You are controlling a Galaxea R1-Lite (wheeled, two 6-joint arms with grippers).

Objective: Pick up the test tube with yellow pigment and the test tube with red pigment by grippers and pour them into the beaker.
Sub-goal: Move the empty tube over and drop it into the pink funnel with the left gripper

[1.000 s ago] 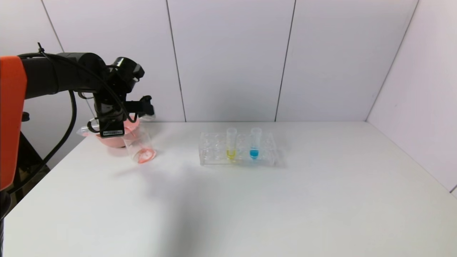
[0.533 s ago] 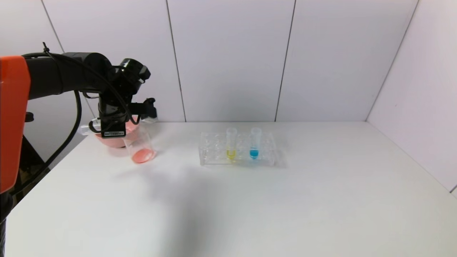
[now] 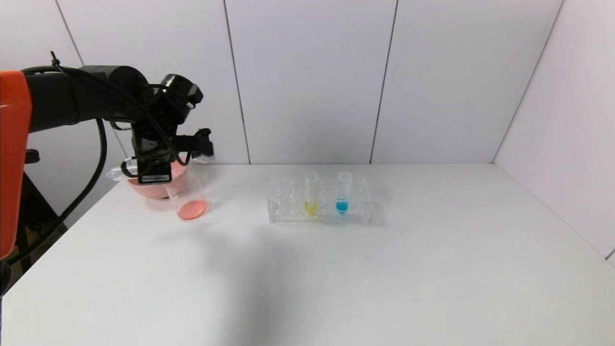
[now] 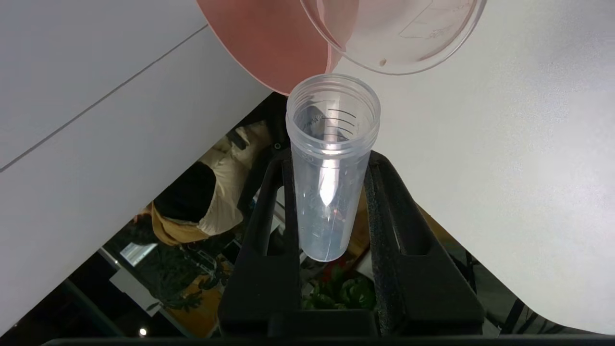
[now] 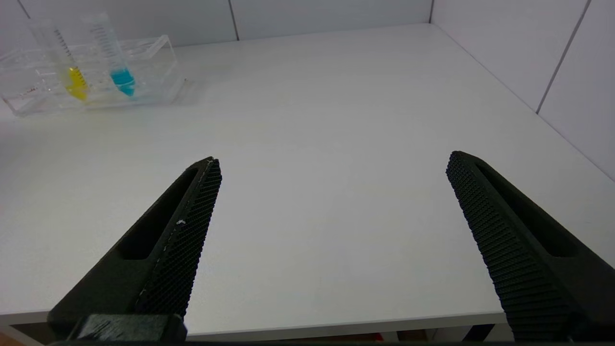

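Note:
My left gripper (image 3: 153, 169) is shut on a clear test tube (image 4: 331, 168) that is empty except for tiny red specks, held tipped with its mouth by the beaker's rim. Its rounded end pokes out on the left in the head view (image 3: 114, 174). The beaker (image 3: 188, 198) stands below with red-orange liquid at its bottom; its rim shows in the left wrist view (image 4: 399, 38). The yellow-tipped tube (image 3: 311, 194) stands upright in the clear rack (image 3: 288, 204), also in the right wrist view (image 5: 69, 67). My right gripper (image 5: 334, 168) is open and empty over the table's near edge.
A pink bowl (image 3: 144, 188) sits right behind the beaker at the table's far left corner, also in the left wrist view (image 4: 269, 43). A blue-tipped tube (image 3: 342, 192) stands in the rack beside the yellow one. White walls close in the back and right.
My left gripper has shifted slightly right and up with the tube. The red liquid in the beaker has gone from a swirling splash to a flat settled layer.

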